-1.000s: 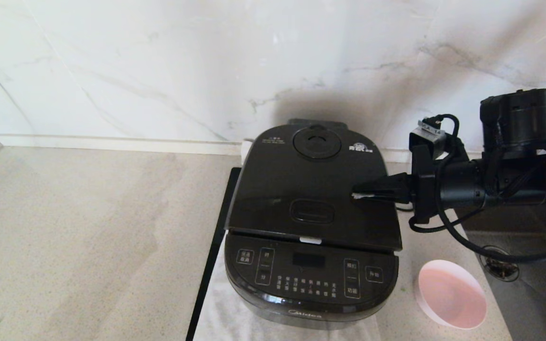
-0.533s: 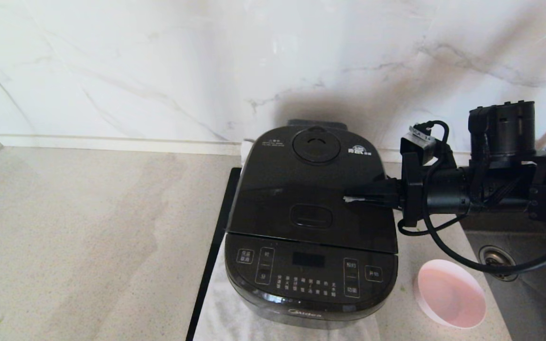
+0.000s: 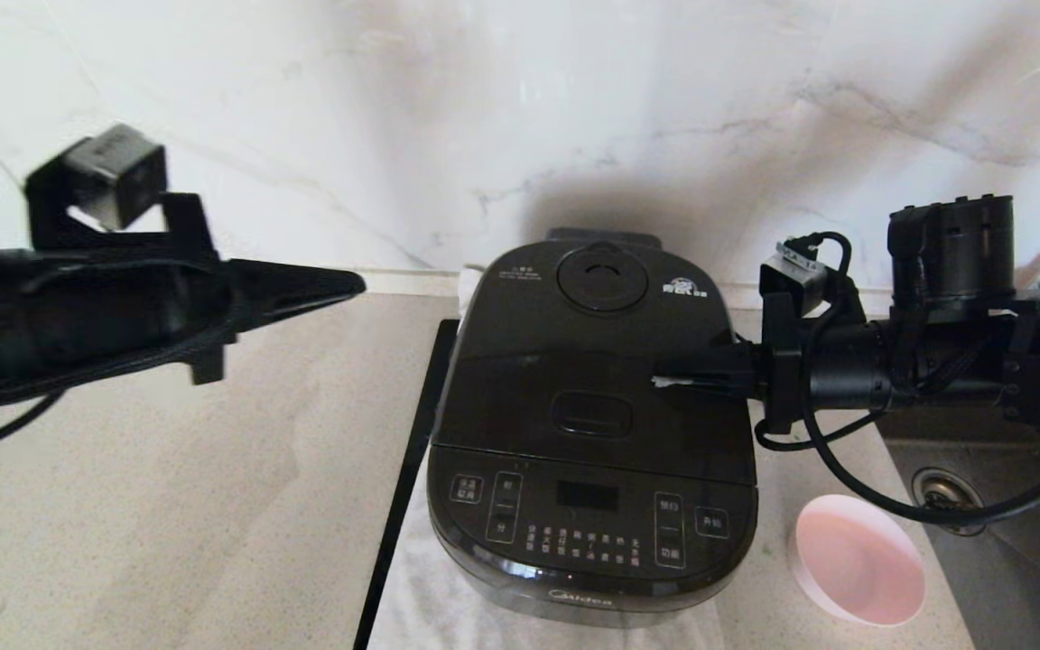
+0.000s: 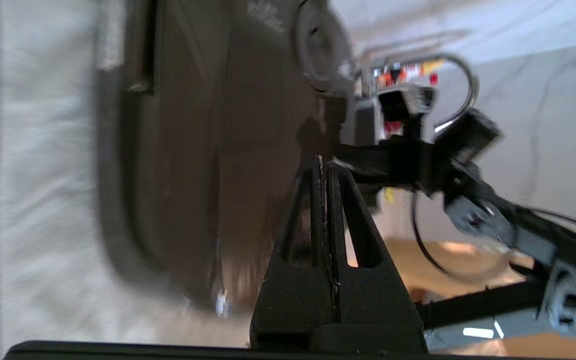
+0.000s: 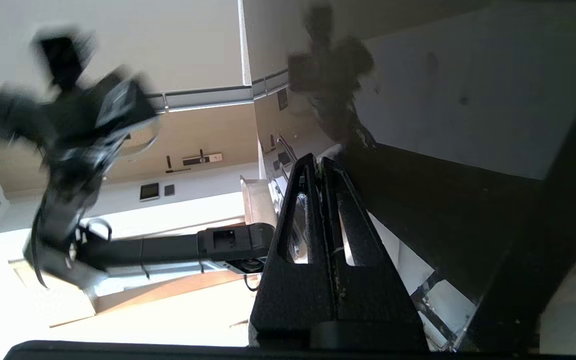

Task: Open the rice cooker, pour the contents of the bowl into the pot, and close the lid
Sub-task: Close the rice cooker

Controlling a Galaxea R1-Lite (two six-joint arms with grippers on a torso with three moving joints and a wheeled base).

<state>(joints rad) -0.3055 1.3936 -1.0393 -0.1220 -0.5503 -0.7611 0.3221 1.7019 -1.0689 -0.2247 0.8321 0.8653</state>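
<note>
The rice cooker [image 3: 592,433] sits on a white cloth [image 3: 448,587] toward the right end of the counter [image 3: 168,506], its back near the wall edge; the lid [image 3: 588,361] looks fully down, front seam flush w/ the button panel. The bowl [image 3: 860,560] is just beside the cooker's front right corner, close to the counter's sink edge, showing only bare pink inside, so prob. already emptied. Right gripper [image 3: 660,382] lies flat on the lid's right half, fingers clenched together on nothing, tip just beside the latch button [image 3: 594,413]. Left gripper [image 3: 353,284] hangs in the air over the counter left of the cooker, also pressed closed and empty. Handling, by my guess: glossy hard lid = slippery, stiff, spring hinge; press flat near the front, don't pinch. Bowl is light, likely brittle; take by the rim. Pot and greens are hidden under the lid; can't confirm the latch clicked. Left wrist view is smeared; the sink [image 3: 980,506] is cut off at right.
</note>
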